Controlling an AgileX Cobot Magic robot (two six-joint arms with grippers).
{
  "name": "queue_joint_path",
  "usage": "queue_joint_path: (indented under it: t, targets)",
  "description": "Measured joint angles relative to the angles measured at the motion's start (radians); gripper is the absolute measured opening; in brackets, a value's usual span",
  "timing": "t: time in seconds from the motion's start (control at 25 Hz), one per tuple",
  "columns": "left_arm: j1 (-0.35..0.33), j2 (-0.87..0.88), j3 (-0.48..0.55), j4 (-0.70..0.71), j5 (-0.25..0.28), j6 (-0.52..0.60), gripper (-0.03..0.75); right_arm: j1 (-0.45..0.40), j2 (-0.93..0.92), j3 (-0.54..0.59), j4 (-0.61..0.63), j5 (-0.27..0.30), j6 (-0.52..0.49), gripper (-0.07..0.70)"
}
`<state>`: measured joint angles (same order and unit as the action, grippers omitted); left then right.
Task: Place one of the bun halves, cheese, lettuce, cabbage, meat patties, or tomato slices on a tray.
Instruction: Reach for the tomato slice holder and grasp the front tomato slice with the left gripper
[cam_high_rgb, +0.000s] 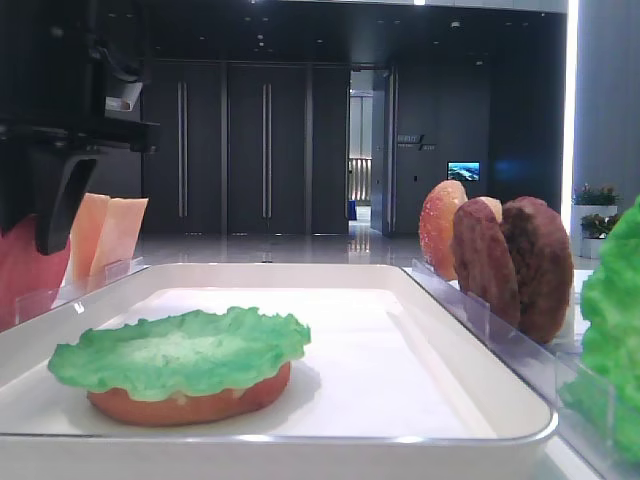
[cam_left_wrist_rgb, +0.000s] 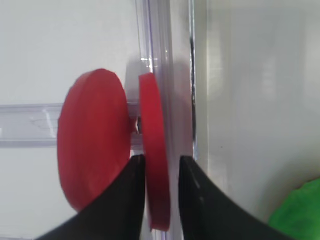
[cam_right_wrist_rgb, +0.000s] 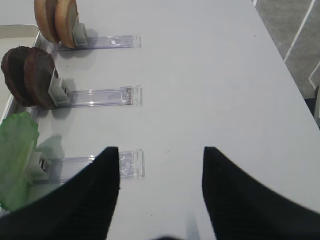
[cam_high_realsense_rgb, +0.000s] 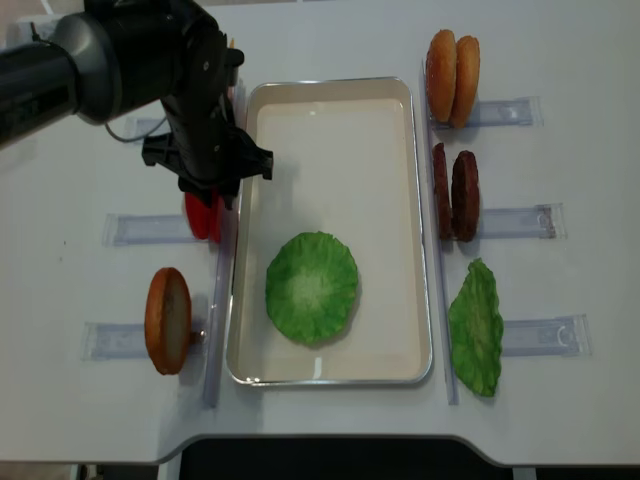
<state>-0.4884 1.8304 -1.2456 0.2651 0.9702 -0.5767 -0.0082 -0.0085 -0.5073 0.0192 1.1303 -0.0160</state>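
Left jaws (cam_left_wrist_rgb: 159, 172): pinching the inner tomato slice (cam_left_wrist_rgb: 155, 155) standing in its clear rack (cam_left_wrist_rgb: 30, 125).
Right jaws (cam_right_wrist_rgb: 161, 160): gaping wide, holding nothing, hanging over the surface (cam_right_wrist_rgb: 210, 75).
Tray (cam_high_realsense_rgb: 330, 100): carrying lettuce (cam_high_realsense_rgb: 312, 288) lying on a bun half (cam_high_rgb: 190, 405).

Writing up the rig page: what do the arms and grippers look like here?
The left arm is a thick, rounded glossy black tube with a thin dark cable looping beside it. The left gripper has matte black fingers that broaden toward the base. The right gripper has wide black fingers with finely ribbed surfaces. No markings are visible.
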Motion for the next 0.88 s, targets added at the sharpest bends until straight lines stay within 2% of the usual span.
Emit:
queue_joint_path:
  t: [0.12,0.2,0.88]
  targets:
    - [0.0,0.0,0.0,0.003,0.018,0.011,0.092,0.0,0.0,0.0,0.0,0.0,0.0,0.362]
    - [0.0,0.0,0.0,0.01,0.034,0.028,0.06,0.0,0.0,0.0,0.0,0.0,0.0,0.362]
    - [0.0,-0.079,-0.01,0.008,0.132,0.045,0.058,0.0,0.0,0.0,0.0,0.0,0.0,0.362]
